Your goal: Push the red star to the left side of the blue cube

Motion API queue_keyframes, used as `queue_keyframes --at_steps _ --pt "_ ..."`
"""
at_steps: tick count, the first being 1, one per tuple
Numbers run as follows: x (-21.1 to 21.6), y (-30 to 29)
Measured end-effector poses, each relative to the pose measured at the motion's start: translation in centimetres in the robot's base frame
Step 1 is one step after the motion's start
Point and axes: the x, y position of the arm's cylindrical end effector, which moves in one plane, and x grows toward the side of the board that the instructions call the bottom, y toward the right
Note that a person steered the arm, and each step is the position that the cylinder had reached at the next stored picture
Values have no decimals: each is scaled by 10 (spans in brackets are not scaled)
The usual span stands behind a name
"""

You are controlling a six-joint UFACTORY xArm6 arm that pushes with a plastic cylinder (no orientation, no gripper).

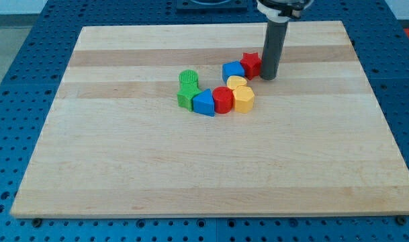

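The red star (251, 63) lies on the wooden board (123, 154), touching the right side of the blue cube (233, 70). My tip (268, 76) stands right against the red star's right side, at the view's upper middle. The dark rod rises from it toward the view's top.
Below the blue cube is a cluster: a yellow heart (237, 83), a yellow block (244, 99), a red cylinder (222, 100), a blue block (204, 103), a green block (185, 97) and a green ribbed cylinder (189, 78). The board's top edge is close behind the rod.
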Motion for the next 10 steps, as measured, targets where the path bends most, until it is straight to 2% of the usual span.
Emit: queue_keyframes --at_steps 3,5,6,8,10 --pt "-34 -42" --pt "-84 -42" --pt "-88 -56" --pt "-56 -103" --pt "-76 -107"
